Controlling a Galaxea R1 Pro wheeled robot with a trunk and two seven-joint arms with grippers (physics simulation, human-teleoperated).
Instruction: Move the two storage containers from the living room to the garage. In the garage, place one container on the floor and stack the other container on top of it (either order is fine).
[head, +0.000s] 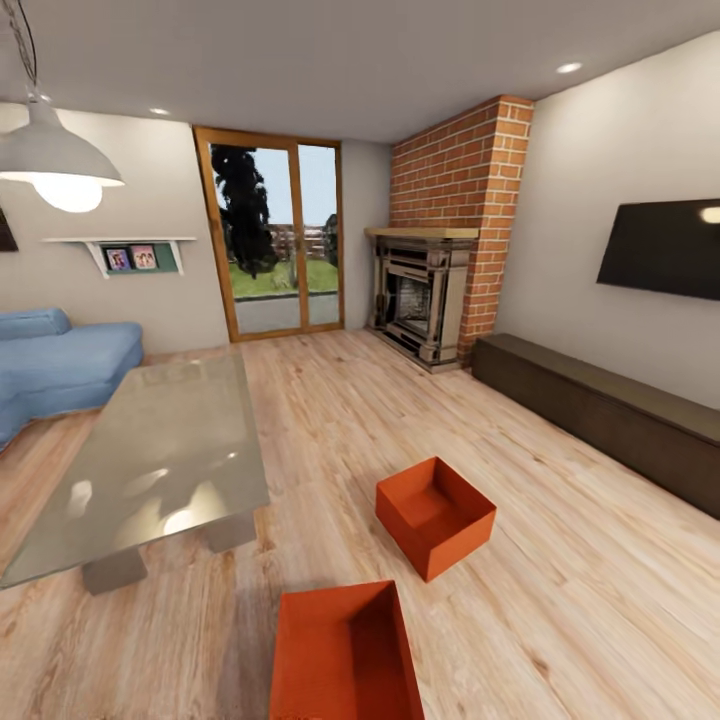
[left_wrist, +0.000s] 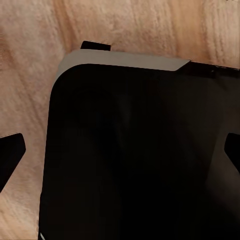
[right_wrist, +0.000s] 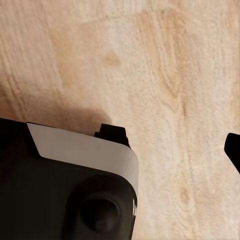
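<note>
Both pincers point down at the light wood plank floor (right_wrist: 165, 65), each above the robot's black base. Dark fingertips (left_wrist: 10, 155) of the left one sit wide apart at the frame edges, so it looks released; whether the right one is released or clenched cannot be told. In the living room, one orange-red container (head: 436, 515) sits on the planks beside the glass-topped table (head: 150, 460); the second container (head: 345, 655) lies nearer the robot.
</note>
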